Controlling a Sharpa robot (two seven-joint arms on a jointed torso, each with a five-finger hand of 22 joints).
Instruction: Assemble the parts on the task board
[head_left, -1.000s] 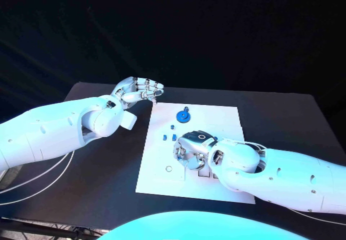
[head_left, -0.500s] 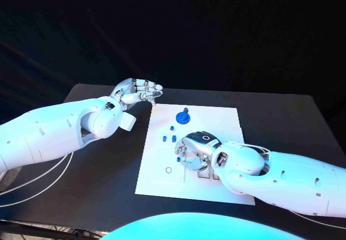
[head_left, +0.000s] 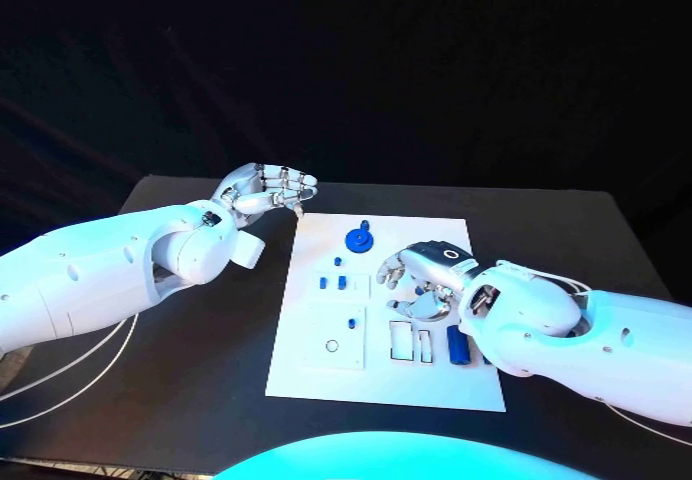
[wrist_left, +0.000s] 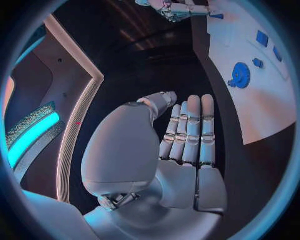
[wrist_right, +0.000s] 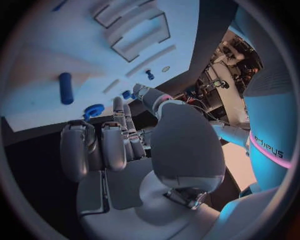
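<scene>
A: Starting at the left: left hand still parked off the far left corner of the task board, same as a second ago. Fingers pressed together and folded in, nothing in them.

B: Confirmed from the left wrist. No contact with the board.

A: Moving right onto the board: blue gear seated near the far edge, unmoved. Small blue parts just below it, also unmoved.

B: And the big change?

A: Further right. Right hand lifted off the near middle of the board and swung toward the right edge. Uncovered now: white recesses, and a blue cylinder lying flat just beside them, apart from the hand.

B: Hand state?

A: Fingers curled down over the board. Something blue close to the fingertips in the right wrist view, but held or merely lying there? Cannot tell.

B: Meaning for the task?

A: A small peg just set upright in the white plate. Plenty of assembly left, judging by the loose pieces.

B: Surface and room?

A: Black tabletop, board lying square in the middle of it, pale cables trailing under the left arm. Beyond the tabletop, dark backdrop all round.
</scene>
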